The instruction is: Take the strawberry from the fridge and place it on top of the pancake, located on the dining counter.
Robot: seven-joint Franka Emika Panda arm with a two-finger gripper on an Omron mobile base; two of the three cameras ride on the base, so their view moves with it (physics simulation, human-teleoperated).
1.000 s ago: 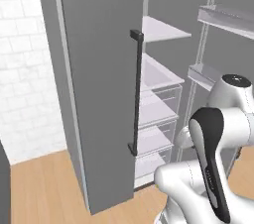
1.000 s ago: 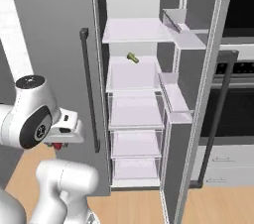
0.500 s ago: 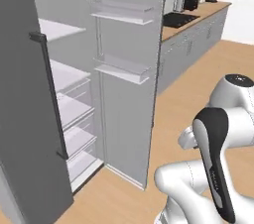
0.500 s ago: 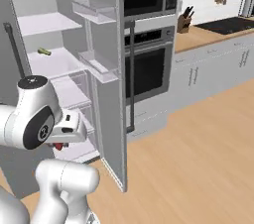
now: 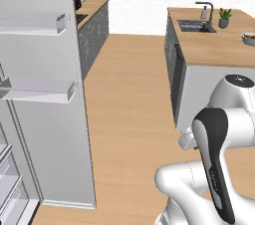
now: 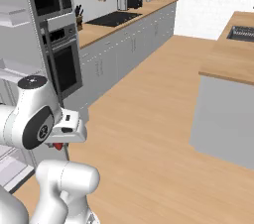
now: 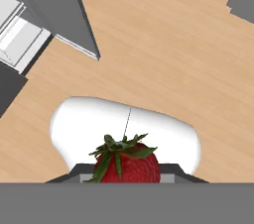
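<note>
**Hand view: berry held, base turned off the fridge toward the island**

Hand view shows me the strawberry (image 7: 124, 161) clamped between the tips of the gripper (image 7: 124, 177), above a white part of my own body. Over the last second my base cameras have swung off the fridge (image 5: 45, 94) shelves; its open door now sits at the left edge of the left base view, and the dining counter (image 5: 219, 52) has come in at the upper right. I judge pickup finished and transport begun. I can't make out the pancake yet.
</note>
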